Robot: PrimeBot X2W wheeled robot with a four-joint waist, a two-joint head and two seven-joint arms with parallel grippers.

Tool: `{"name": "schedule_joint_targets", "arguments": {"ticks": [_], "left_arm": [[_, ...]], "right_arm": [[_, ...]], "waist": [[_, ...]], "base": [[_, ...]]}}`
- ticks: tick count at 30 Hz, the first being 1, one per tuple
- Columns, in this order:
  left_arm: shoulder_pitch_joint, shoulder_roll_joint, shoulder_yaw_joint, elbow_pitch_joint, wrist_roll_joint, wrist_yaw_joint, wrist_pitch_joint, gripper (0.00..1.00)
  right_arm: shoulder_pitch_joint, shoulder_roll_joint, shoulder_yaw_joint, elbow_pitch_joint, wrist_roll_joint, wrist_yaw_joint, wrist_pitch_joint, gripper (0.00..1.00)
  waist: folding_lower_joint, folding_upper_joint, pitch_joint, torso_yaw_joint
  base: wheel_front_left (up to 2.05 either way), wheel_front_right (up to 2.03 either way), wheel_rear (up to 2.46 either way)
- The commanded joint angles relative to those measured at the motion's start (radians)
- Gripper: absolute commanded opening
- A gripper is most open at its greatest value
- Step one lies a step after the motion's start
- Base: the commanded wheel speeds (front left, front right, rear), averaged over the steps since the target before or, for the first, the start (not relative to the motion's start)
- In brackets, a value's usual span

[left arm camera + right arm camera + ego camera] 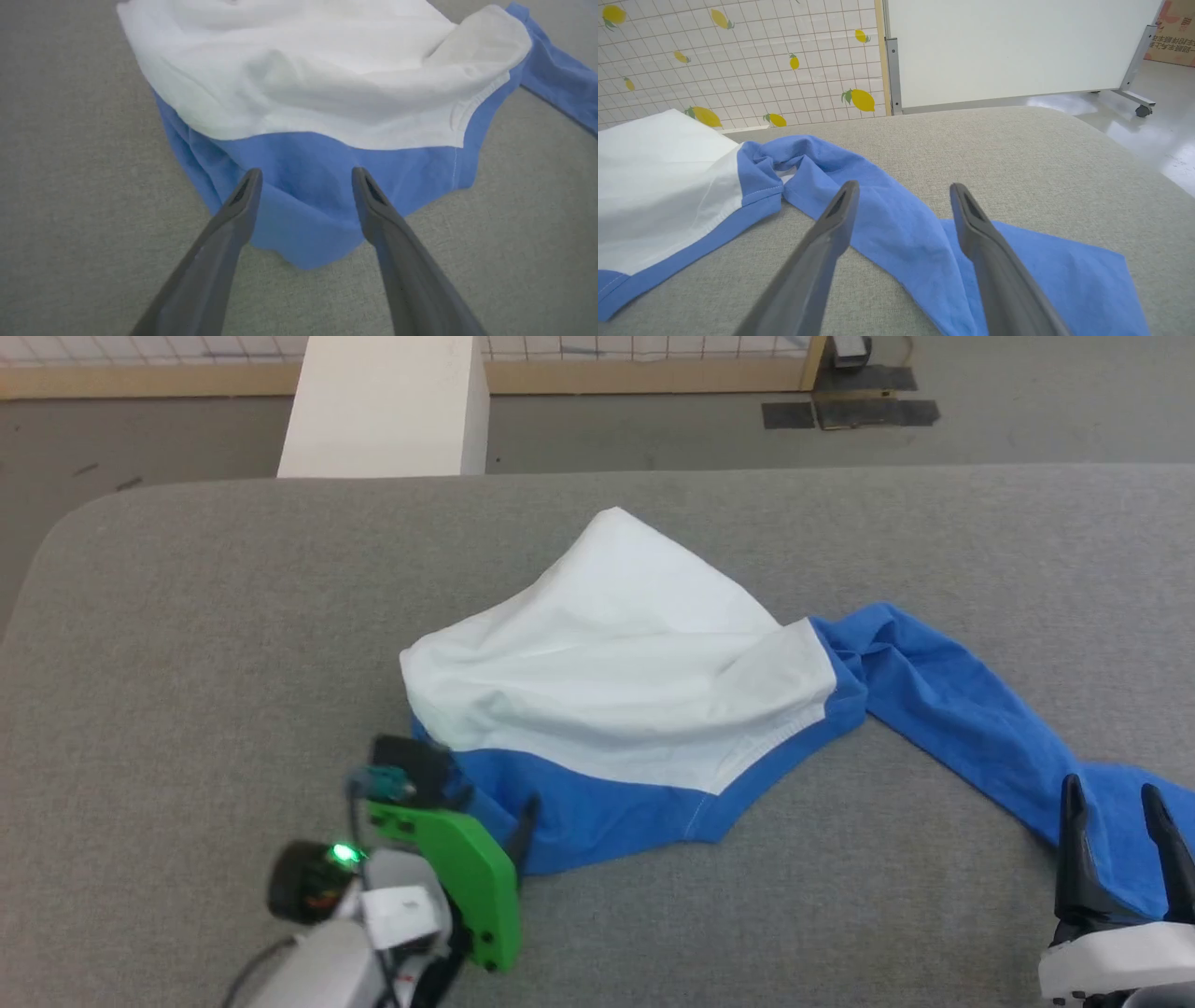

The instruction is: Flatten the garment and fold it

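While the shirt (616, 681) lies bunched on the table (187, 616), my left gripper (303, 179) hangs wide over its blue fold (308, 224), my right gripper (901, 193) wide over the sleeve (896, 233); I'd pinch edges, then pull apart

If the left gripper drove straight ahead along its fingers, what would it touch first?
Most likely the garment: the left gripper, jaws open, points at its bunched blue edge. How far the tips sit above the cloth is unclear.
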Motion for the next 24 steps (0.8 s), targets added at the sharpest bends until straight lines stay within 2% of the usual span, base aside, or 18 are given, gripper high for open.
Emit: {"name": "schedule_joint_targets", "arguments": {"ticks": [1, 9, 11, 12, 19, 24], "left_arm": [[0.009, -0.019, -0.012, 0.038, -0.022, -0.008, 0.014, 1.0], [-0.069, -0.081, -0.064, 0.309, -0.031, -0.029, 0.066, 1.0], [-0.088, -0.095, -0.065, 0.359, -0.034, -0.035, 0.058, 0.13], [-0.096, -0.1, -0.066, 0.379, -0.035, -0.041, 0.051, 0.0], [-0.088, -0.103, -0.051, 0.417, -0.071, -0.079, 0.01, 0.0], [-0.038, -0.083, -0.024, 0.315, -0.092, -0.073, -0.025, 0.0]], "right_arm": [[0.005, 0.0, -0.002, -0.01, -0.005, -0.002, 0.003, 1.0], [-0.012, 0.0, 0.01, -0.055, -0.035, -0.002, 0.026, 1.0], [-0.013, 0.0, 0.015, -0.078, -0.053, -0.002, 0.02, 1.0], [-0.013, 0.0, 0.017, -0.09, -0.064, -0.002, 0.017, 1.0], [-0.006, 0.0, 0.04, -0.147, -0.087, -0.002, 0.012, 1.0], [0.007, 0.0, 0.046, -0.173, -0.088, -0.002, 0.023, 1.0]], "waist": [[0.0, 0.0, 0.018, 0.019], [0.0, 0.0, 0.04, 0.03], [0.0, 0.0, 0.04, 0.028], [0.0, 0.0, 0.039, 0.027], [0.0, 0.0, 0.01, 0.026], [0.0, 0.0, -0.01, 0.027]], "base": [[0.0, 0.0, 0.0], [0.0, 0.0, 0.0], [0.0, 0.0, 0.0], [0.0, 0.0, 0.0], [0.0, 0.0, 0.0], [0.0, 0.0, 0.0]]}}
